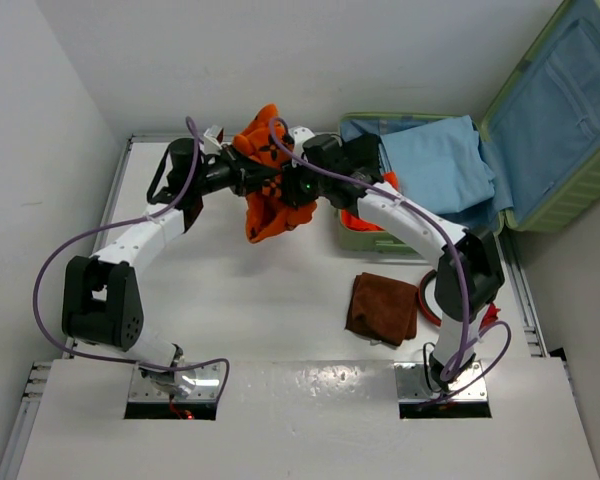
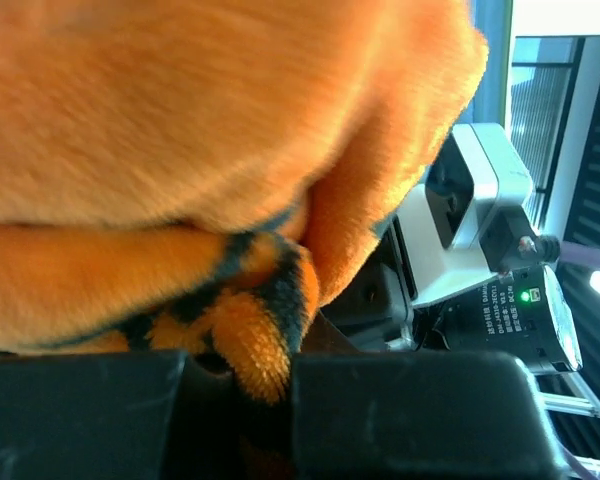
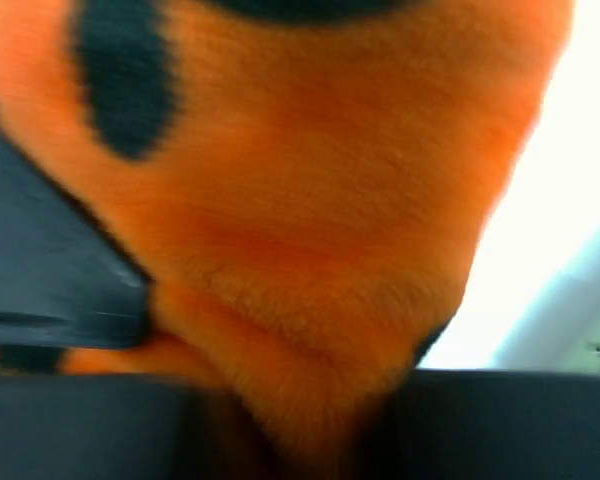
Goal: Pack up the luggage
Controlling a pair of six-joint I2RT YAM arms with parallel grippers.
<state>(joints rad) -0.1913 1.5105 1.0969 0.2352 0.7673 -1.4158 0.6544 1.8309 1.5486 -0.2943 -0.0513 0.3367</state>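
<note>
Both the left gripper [image 1: 242, 176] and the right gripper [image 1: 298, 190] hang above the bench [image 1: 230, 300]; the light-green luggage [image 1: 555, 205] stands open just right of the right gripper; each gripper is clamped on the orange-and-black fleece [image 1: 267, 215] slung between them; a brown towel [image 1: 382, 307] lies nearer the right arm's base.

luggage [image 1: 578, 190] lid cropped, orange cloth [image 3: 310, 230] blurred

We hold a blanket [image 1: 265, 212] above the table [image 1: 260, 300], left of the luggage [image 1: 565, 205]; a garment [image 1: 440, 165] lies inside it, a towel [image 1: 382, 308] on the table before it.
</note>
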